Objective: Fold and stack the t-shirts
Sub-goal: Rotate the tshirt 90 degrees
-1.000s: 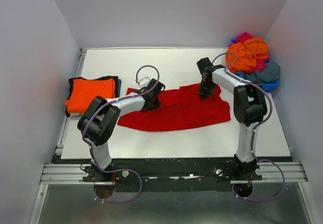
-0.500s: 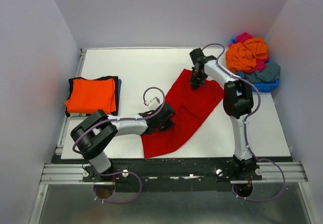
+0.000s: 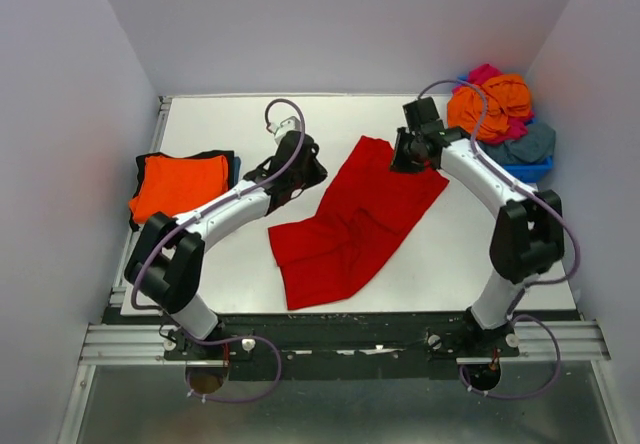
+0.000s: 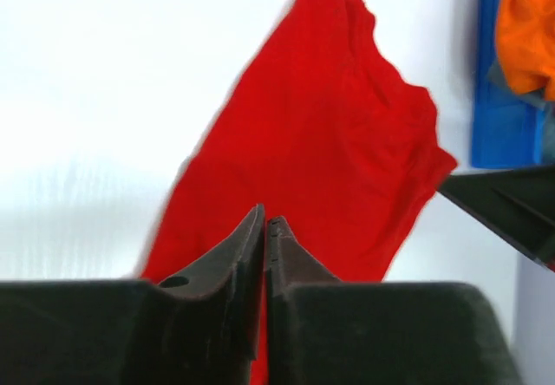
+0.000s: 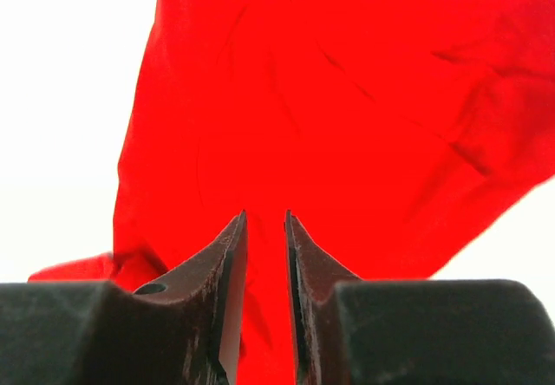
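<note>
At L, blk tee [image 3: 200, 153] mostly hidden.

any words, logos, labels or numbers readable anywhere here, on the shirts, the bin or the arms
None can be read in any view.
red t-shirt: plain, no print or visible tag.
folded orange t-shirt: plain.
pile of t-shirts and the blue bin under it: no label shows.
left arm and right arm: no legible marking; anything on them is too small to tell.
</note>
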